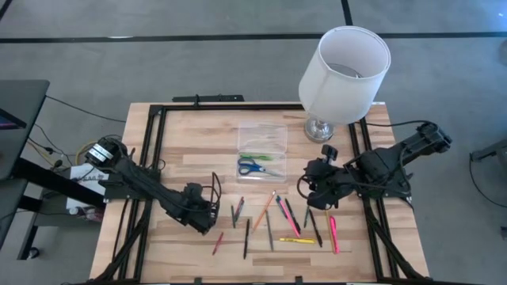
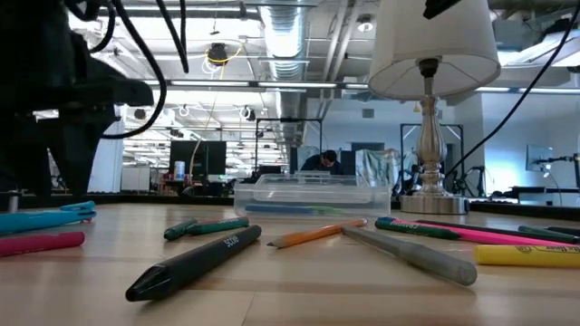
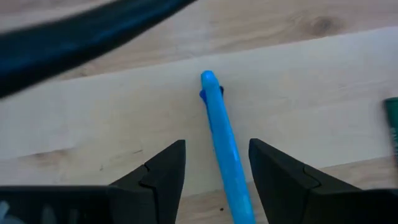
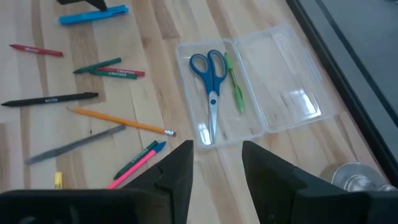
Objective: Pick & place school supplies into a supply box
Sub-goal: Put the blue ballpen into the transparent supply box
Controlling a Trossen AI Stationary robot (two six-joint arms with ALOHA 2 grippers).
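A blue marker (image 3: 222, 146) lies flat on the wooden table (image 1: 190, 131) between the spread fingers of the left gripper (image 3: 216, 167), which stands low over it with a gap on either side and grips nothing; the rest of the school supplies (image 1: 277, 218) lie scattered across the near middle of the table, among them an orange pencil (image 4: 121, 121), a black marker (image 4: 50, 99), a grey pencil (image 4: 74, 144) and a yellow marker (image 1: 295, 240); the supply box (image 1: 261, 150), clear and lying open, sits farther back near the middle, with the blue-handled scissors (image 4: 210, 78) and a green pen (image 4: 236, 90) inside it; the right gripper (image 4: 216, 168) hangs above the table just beside the box, fingers parted and empty; a white-shaded lamp (image 1: 342, 75) stands at the far right of the table; beyond it the low view shows an open workspace with ceiling lights and a person (image 2: 322, 163) seated far back; the left arm reaches in low from the left edge, the right arm is bent in from the right.
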